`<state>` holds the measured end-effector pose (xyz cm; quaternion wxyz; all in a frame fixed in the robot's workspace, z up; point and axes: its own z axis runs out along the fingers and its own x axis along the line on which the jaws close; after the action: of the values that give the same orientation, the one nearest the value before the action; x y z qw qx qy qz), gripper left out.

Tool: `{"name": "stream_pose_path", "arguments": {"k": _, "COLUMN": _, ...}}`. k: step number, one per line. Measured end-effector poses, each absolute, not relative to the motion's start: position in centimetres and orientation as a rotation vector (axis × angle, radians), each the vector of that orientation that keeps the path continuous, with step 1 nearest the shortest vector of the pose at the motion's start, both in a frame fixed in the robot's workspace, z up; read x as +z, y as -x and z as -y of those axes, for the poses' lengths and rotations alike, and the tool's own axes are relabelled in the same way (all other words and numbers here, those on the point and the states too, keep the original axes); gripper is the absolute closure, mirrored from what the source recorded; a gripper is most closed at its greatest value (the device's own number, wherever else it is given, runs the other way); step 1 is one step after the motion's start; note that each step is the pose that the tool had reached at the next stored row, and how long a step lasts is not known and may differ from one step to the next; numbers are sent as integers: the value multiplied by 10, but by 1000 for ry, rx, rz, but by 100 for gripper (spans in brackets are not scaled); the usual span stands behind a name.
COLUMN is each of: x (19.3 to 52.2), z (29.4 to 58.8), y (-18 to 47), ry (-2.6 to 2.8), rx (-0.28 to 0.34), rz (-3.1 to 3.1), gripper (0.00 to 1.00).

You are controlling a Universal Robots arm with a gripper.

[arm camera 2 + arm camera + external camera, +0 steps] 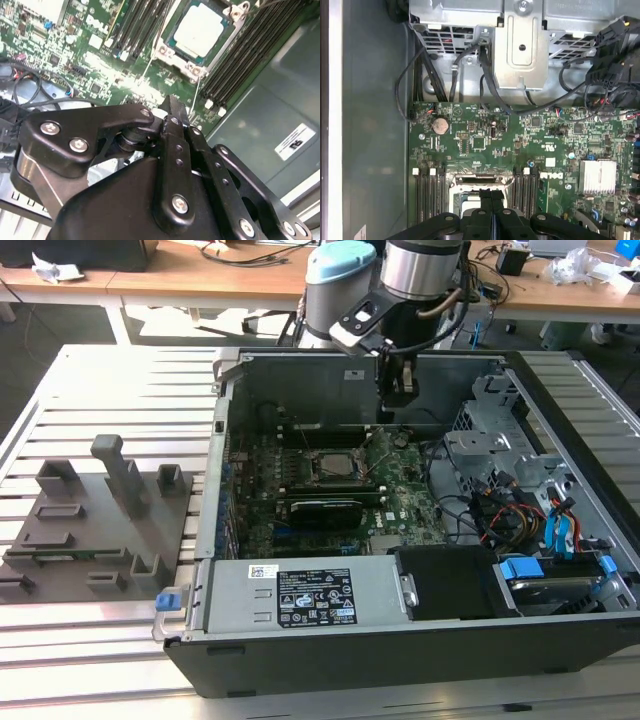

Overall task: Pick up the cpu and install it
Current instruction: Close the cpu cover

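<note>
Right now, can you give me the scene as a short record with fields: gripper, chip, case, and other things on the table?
gripper: shut, empty, above the motherboard inside the case
chip: seated in its socket on the motherboard, apart from the gripper
case: open, lying on the slatted table
grey fixture: on the table, at the exterior view's left of the case

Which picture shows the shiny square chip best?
The second wrist view: the cpu looks large and uncovered there. The exterior view shows it far off and tiny; in the first wrist view the pincer hides part of it.
</note>
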<state>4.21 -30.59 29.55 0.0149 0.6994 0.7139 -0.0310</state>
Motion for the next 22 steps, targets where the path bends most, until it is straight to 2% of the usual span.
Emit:
{"name": "stream_pose_path", "arguments": {"k": 4, "x": 294, "z": 306, "y": -49, "ry": -2191, "rx": -63, "rz": -2242, "gripper": 89}}
{"name": "stream_pose_path", "arguments": {"k": 22, "x": 257, "z": 305, "y": -65, "ry": -2116, "rx": -70, "rz": -2316, "gripper": 89}}
